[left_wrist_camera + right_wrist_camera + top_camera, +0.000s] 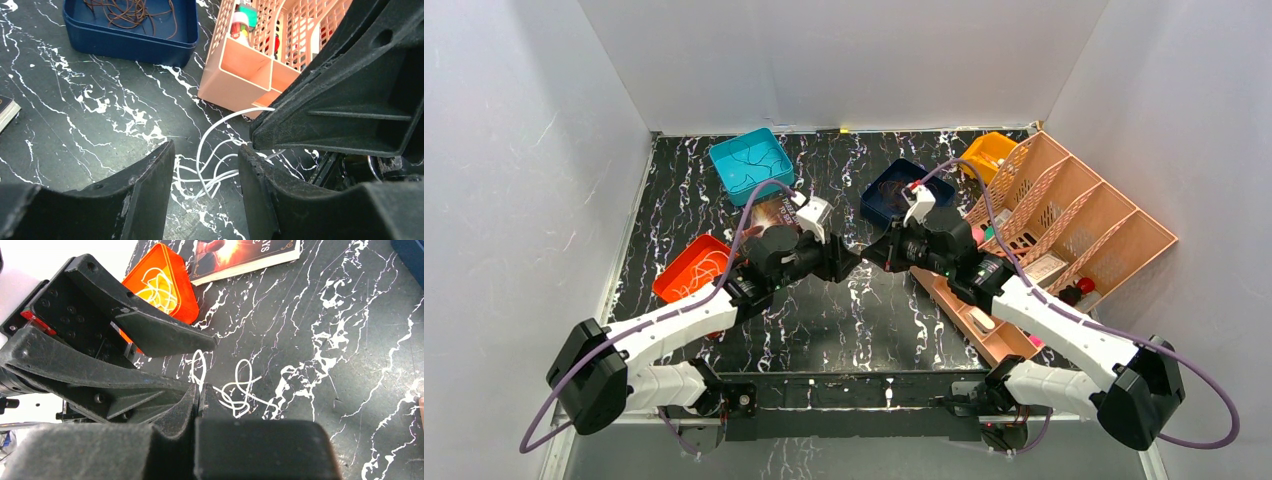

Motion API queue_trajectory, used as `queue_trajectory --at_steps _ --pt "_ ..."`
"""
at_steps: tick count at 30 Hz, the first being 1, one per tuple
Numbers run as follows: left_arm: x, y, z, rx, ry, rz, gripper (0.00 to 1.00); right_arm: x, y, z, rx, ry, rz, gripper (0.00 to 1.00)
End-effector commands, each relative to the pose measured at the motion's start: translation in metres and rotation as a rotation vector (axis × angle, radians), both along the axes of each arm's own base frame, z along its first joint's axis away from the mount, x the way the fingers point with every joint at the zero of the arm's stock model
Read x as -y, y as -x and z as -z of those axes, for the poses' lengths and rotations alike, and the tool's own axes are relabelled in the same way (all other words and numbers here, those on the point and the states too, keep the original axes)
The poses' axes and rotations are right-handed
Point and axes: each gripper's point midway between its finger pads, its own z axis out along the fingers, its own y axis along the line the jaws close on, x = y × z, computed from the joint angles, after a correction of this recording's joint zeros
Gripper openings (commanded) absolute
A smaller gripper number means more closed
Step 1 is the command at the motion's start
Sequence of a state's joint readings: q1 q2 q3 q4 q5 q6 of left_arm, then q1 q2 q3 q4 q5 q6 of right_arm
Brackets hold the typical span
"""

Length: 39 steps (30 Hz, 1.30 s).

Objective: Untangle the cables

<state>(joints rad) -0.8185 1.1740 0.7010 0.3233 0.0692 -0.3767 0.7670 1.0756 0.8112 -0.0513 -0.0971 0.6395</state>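
Black marble-look tabletop (pixel 864 320), veined with white, fills a white-walled booth, and the two arms meet tip to tip near its middle. The left gripper (pixel 206 167) is released, its fingers standing apart on either side of a white cable (pixel 234 396) that hangs in loose loops above the table. The right gripper (pixel 198 396) is clenched, its fingertips pressed together. One strand of the white cable rises in an arc and runs straight into those tips, so it looks pinched there. Beyond the grippers a navy tray (pixel 130 45) holds thin brown cables (pixel 127 12). An orange tray (pixel 187 300) beside the left arm holds a pale coil (pixel 160 287), with a book (pixel 245 252) lying near it. A pink slotted organiser (pixel 240 65) stands just beside the navy tray
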Motion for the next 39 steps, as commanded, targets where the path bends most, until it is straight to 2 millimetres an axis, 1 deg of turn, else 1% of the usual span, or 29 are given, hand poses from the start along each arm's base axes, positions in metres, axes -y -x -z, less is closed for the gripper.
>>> queue_trajectory --at_steps 1,6,9,14,16,20,22,24,26,29,32,35,37,38,39 --pt "0.012 0.002 -0.024 0.061 0.042 0.061 0.47 -0.009 -0.003 -0.031 0.065 -0.051 -0.040 0.00" --pt "0.006 -0.008 -0.017 0.064 0.022 0.002 0.46 -0.017 0.004 -0.042 0.061 -0.077 -0.099 0.00" --pt "0.005 -0.013 -0.015 0.066 0.020 -0.026 0.42 -0.019 0.009 -0.051 0.058 -0.095 -0.123 0.00" --pt "0.009 -0.015 -0.011 0.049 0.032 -0.027 0.29 -0.021 0.013 -0.067 0.062 -0.129 -0.143 0.00" --pt "0.010 -0.014 -0.009 0.043 0.036 -0.023 0.20 -0.022 0.014 -0.072 0.062 -0.139 -0.148 0.00" --pt "0.006 -0.015 -0.006 0.037 0.029 -0.045 0.07 -0.022 0.014 -0.078 0.067 -0.148 -0.147 0.00" --pt "0.001 -0.016 -0.006 0.040 0.020 -0.067 0.00 -0.020 0.013 -0.077 0.072 -0.137 -0.136 0.00" --pt "-0.004 -0.019 -0.009 0.043 0.009 -0.094 0.00 -0.017 0.010 -0.072 0.081 -0.109 -0.119 0.00" --pt "-0.007 -0.019 -0.015 0.049 -0.010 -0.100 0.00 -0.012 0.003 -0.061 0.094 -0.064 -0.087 0.04" --pt "-0.006 -0.017 -0.028 0.060 -0.034 -0.072 0.00 -0.004 -0.015 -0.041 0.123 0.005 -0.007 0.08" --pt "-0.001 -0.012 -0.035 0.045 -0.067 -0.025 0.00 0.000 -0.037 -0.031 0.174 0.041 0.077 0.11" --pt "0.005 -0.004 -0.037 0.015 -0.079 0.034 0.00 -0.004 -0.053 -0.028 0.213 0.042 0.114 0.13" --pt "0.007 0.001 -0.038 0.000 -0.082 0.061 0.00 -0.010 -0.060 -0.026 0.227 0.041 0.113 0.14" --pt "0.007 0.002 -0.040 -0.004 -0.082 0.068 0.00 -0.013 -0.064 -0.022 0.225 0.050 0.111 0.15" --pt "0.006 0.003 -0.041 -0.006 -0.085 0.068 0.00 -0.015 -0.066 -0.021 0.231 0.054 0.109 0.13"
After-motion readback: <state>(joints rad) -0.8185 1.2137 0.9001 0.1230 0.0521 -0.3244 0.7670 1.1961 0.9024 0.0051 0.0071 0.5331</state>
